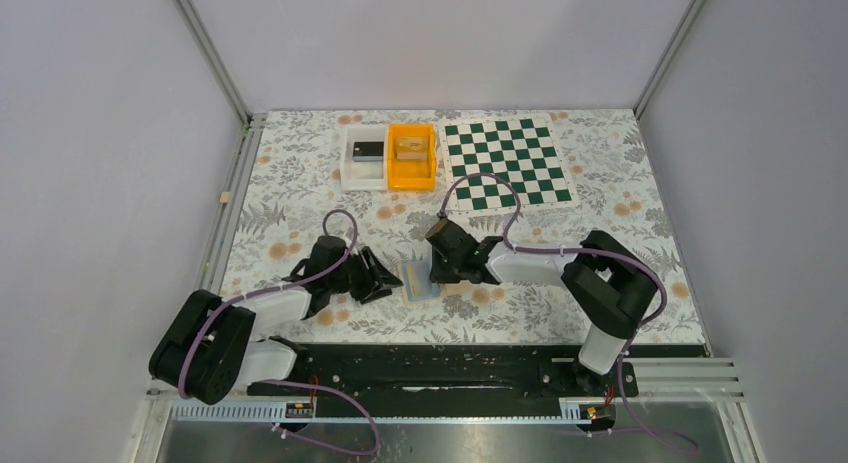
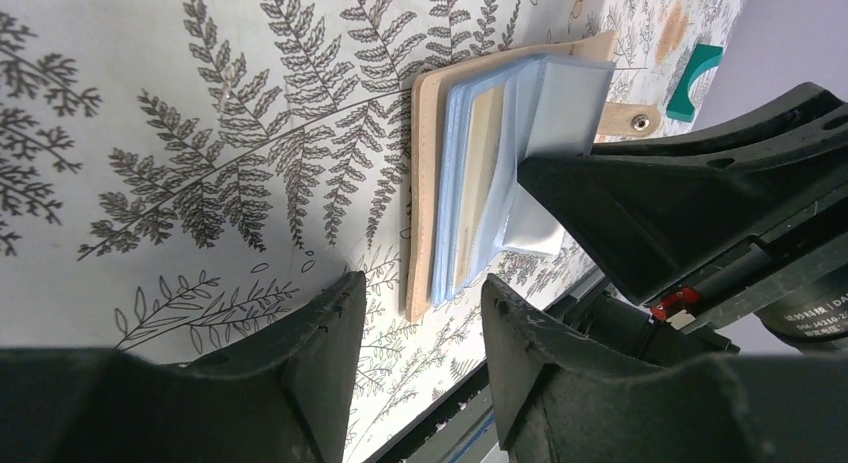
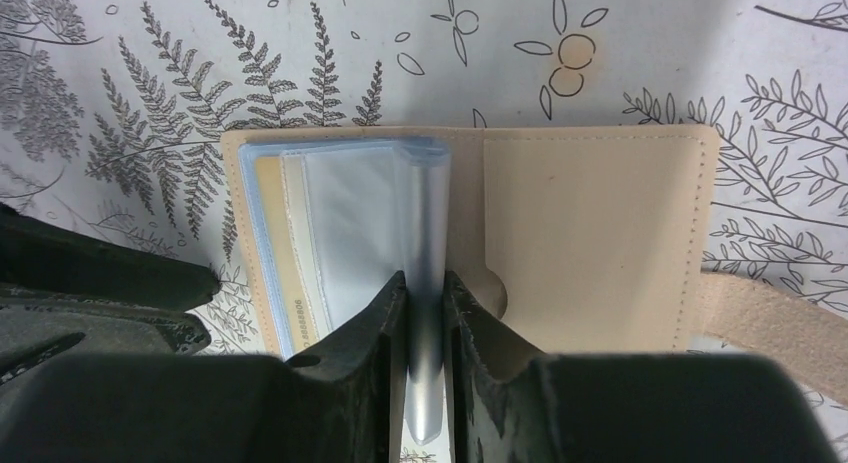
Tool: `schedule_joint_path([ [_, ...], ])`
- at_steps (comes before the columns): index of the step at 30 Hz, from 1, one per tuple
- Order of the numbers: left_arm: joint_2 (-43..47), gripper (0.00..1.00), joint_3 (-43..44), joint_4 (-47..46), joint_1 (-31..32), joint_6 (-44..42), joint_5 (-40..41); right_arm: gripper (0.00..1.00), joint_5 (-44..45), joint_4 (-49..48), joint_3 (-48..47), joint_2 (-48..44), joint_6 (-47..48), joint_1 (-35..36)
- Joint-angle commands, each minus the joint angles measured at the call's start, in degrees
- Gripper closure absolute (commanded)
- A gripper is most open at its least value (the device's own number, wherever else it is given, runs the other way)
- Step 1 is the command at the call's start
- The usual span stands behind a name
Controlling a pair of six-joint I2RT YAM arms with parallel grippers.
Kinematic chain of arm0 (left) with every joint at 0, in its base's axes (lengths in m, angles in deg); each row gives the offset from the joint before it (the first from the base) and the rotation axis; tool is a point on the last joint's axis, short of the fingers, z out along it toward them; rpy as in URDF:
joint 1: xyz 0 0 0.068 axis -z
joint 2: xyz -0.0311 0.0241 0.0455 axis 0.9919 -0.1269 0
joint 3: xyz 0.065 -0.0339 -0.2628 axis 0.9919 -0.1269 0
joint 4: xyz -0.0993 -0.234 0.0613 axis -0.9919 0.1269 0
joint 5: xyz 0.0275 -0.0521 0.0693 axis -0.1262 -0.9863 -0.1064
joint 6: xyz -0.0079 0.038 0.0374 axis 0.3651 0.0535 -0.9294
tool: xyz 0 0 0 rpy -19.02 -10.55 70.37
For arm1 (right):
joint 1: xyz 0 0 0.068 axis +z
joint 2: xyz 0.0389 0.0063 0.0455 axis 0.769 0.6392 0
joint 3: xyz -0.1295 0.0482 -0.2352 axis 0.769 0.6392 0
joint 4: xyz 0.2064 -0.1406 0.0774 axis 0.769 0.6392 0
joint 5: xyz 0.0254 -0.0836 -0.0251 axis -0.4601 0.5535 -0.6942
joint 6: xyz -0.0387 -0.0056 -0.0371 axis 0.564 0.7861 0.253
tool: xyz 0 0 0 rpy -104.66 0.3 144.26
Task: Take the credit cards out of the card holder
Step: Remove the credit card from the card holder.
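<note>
The card holder (image 1: 417,281) lies open on the floral table between my two grippers, with a tan border and light-blue clear sleeves (image 2: 470,173). In the right wrist view its bare tan panel (image 3: 590,233) is on the right and the sleeves are on the left. My right gripper (image 3: 425,283) is shut on one of the clear sleeves, which stands up. The raised sleeve also shows in the left wrist view (image 2: 565,103). My left gripper (image 2: 422,288) is open and empty, just short of the holder's near edge.
A white tray (image 1: 363,161) holding a dark object and an orange bin (image 1: 412,155) stand at the back. A green chessboard (image 1: 507,161) lies at the back right. The holder's tan strap with a snap (image 2: 630,118) sticks out sideways. The table's front rail runs close in front of the grippers.
</note>
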Motion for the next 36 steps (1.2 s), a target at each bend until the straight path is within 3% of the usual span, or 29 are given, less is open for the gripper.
schedule_joint_path([
  [1,-1.7,0.54,-1.4,-1.2,0.9,-0.7,3.3,0.78,-6.1,-5.6,5.3,-1.8,-3.4,-1.6],
  [5,-3.0,0.55,-0.9,-1.4,1.9,-1.0,4.3,0.82,-9.8,-14.6,10.2,-2.4,-6.6,-3.1],
  [13,-1.4,0.65,0.5,0.5,3.2,-0.5,5.5,0.85,-11.3,-18.5,13.6,-3.2,-8.4,-4.5],
  [23,6.2,0.64,5.8,7.2,6.3,1.3,9.4,0.85,-12.7,-21.0,15.8,-3.5,-9.0,-5.2],
  [36,-8.1,0.63,10.2,-4.1,8.4,-0.2,9.7,0.84,-14.4,-22.3,16.6,-3.8,-9.5,-6.0],
])
